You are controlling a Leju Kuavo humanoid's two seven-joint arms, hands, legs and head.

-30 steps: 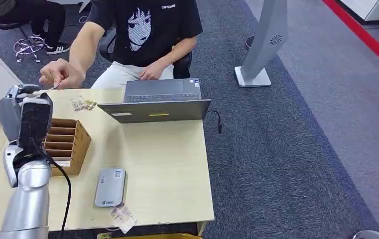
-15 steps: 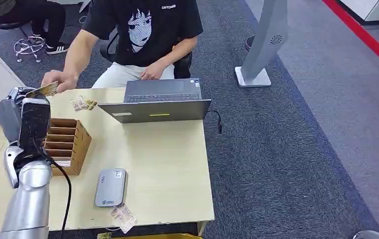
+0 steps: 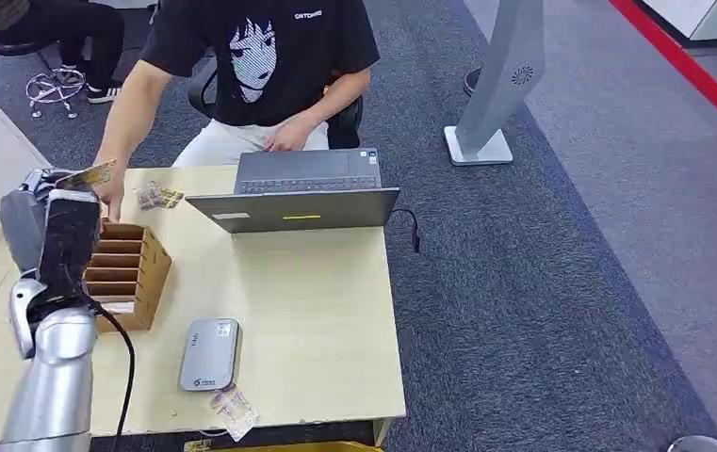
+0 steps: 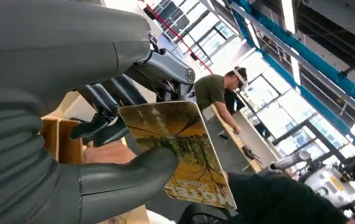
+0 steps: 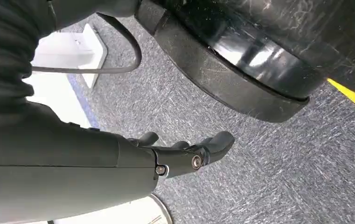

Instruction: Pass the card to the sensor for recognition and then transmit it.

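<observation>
One card point(image 4: 177, 151), pinched in left hand point(image 4: 96, 154)

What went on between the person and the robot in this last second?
A second ago the person held the card at the robot's raised left hand. Now the card is pinched between that hand's thumb and fingers, and the person's hand has let go and dropped to the table. The card reader, wooden rack and laptop stayed put.
</observation>
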